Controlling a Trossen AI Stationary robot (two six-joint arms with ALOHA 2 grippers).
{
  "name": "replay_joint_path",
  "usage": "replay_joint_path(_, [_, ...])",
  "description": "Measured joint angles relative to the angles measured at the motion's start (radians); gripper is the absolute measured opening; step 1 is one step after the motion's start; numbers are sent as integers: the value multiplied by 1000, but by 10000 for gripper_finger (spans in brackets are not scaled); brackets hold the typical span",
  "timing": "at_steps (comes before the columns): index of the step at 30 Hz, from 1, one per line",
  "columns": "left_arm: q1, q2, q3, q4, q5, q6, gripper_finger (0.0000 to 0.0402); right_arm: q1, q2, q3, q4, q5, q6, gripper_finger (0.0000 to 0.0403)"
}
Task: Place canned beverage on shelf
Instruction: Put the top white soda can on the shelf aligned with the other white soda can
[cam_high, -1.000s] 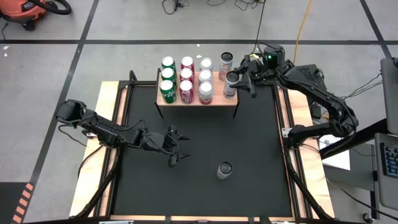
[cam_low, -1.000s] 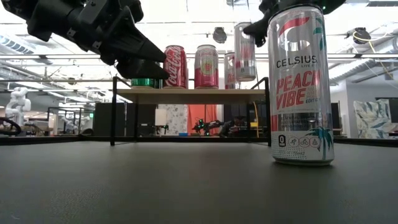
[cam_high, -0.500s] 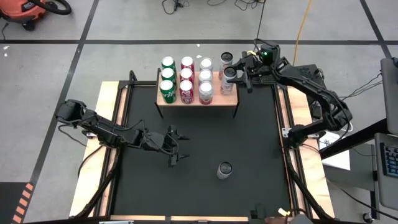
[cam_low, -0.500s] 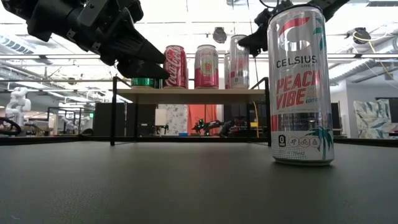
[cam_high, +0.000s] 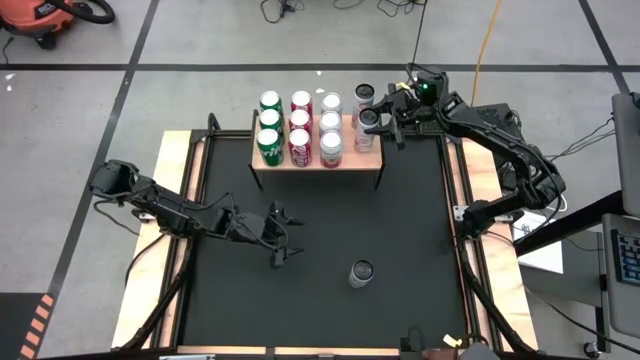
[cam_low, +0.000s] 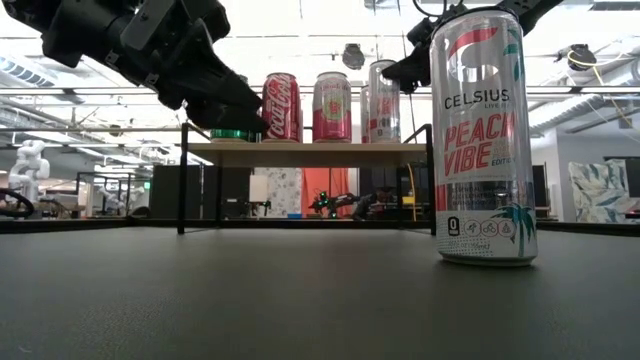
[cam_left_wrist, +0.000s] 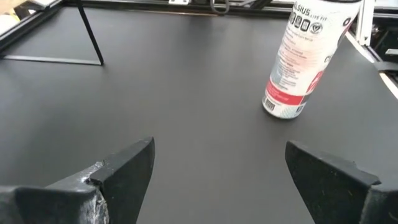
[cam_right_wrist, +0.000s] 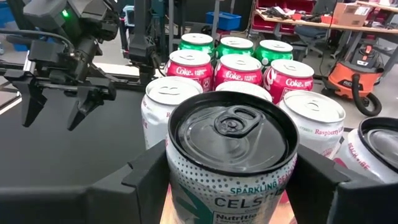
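A silver can (cam_high: 368, 121) is held upright, pinched by the right gripper (cam_high: 372, 122) at the right end of the shelf (cam_high: 345, 159) beside rows of cans (cam_high: 299, 127), while the left gripper (cam_high: 284, 240), spread wide, is kept low over the mat (cam_high: 400, 220) near another can (cam_high: 361, 272).

On the light-wood shelf (cam_high: 345, 160) stand green cans (cam_high: 268, 137), red cola cans (cam_high: 300, 140) and white-and-pink cans (cam_high: 330, 141). A silver can (cam_low: 483, 140) with pink lettering and teal palms stands on the black mat (cam_high: 320, 250).
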Motion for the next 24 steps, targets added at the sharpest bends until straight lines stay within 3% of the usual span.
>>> replay_joint_path(24, [0,0,-1,-12,0,-8,358,8,0,0,-20,5,-4,235])
